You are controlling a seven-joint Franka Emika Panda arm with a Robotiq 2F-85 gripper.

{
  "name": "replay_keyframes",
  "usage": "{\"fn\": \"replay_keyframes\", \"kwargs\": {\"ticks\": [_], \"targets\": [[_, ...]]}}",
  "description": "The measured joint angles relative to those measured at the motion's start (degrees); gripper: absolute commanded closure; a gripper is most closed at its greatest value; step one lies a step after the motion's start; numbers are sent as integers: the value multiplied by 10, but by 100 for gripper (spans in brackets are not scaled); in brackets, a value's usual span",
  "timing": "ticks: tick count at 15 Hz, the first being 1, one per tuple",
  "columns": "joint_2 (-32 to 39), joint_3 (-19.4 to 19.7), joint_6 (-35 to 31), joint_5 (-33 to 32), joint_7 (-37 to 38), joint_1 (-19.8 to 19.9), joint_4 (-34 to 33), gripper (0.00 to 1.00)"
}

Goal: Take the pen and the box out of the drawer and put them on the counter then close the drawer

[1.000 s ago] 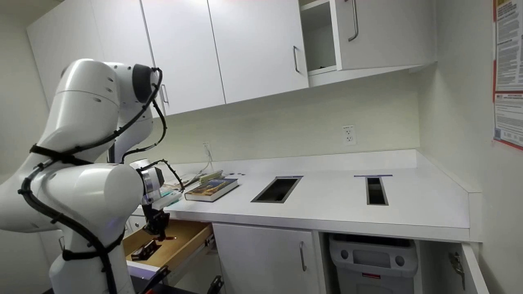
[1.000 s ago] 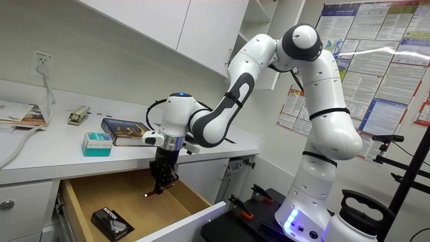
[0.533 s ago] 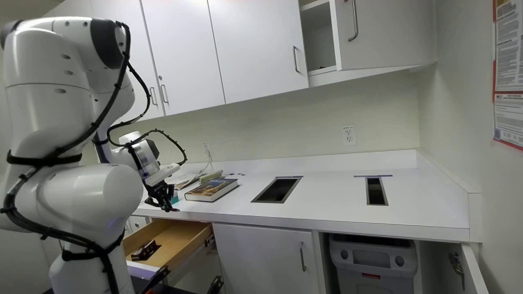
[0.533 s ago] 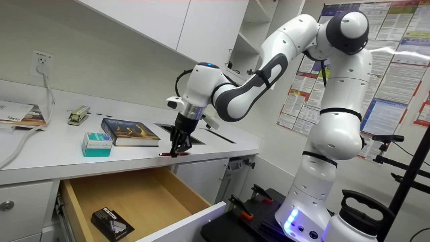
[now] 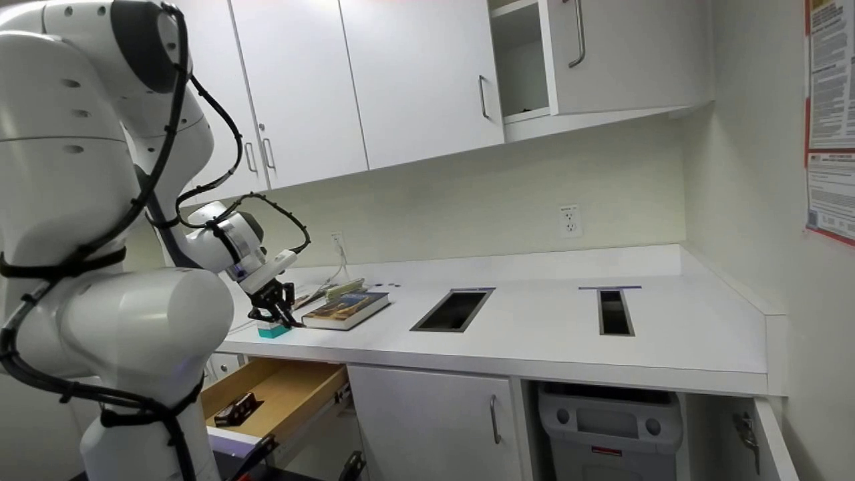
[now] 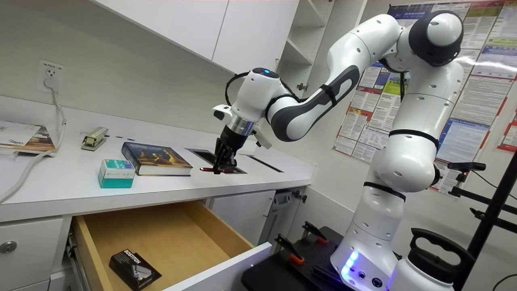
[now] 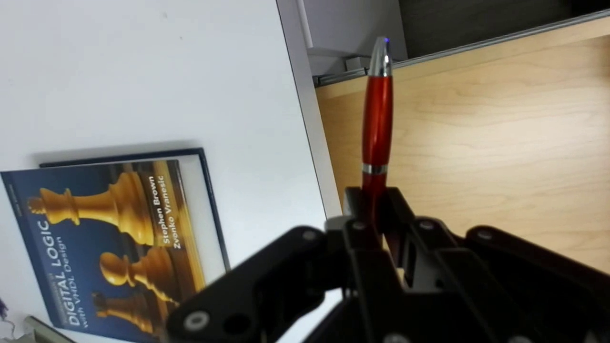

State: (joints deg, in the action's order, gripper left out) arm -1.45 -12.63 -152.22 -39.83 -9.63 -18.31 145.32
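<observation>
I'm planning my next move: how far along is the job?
Done: the pen is out of the drawer. In hand: the gripper is closed on it, not yet released onto the counter. Left: placing it there, moving the black Bostitch box, lying in the drawer, onto the counter, and closing the drawer, which stands open.

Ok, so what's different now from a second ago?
The red-and-silver pen rose out of the wide light-wood drawer toward the long white counter, pinched in the closed jaws. The black rectangular box stayed inside, and the drawer stayed open.
</observation>
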Motion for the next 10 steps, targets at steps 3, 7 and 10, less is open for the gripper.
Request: {"fn": "replay_keyframes", "kwargs": {"ticks": [3,7,10], "targets": [[12,18,0,-15,77,14,-22,97],[48,64,0,-20,136,47,-81,97],[89,92,-1,-13,185,65,-126,97]]}}
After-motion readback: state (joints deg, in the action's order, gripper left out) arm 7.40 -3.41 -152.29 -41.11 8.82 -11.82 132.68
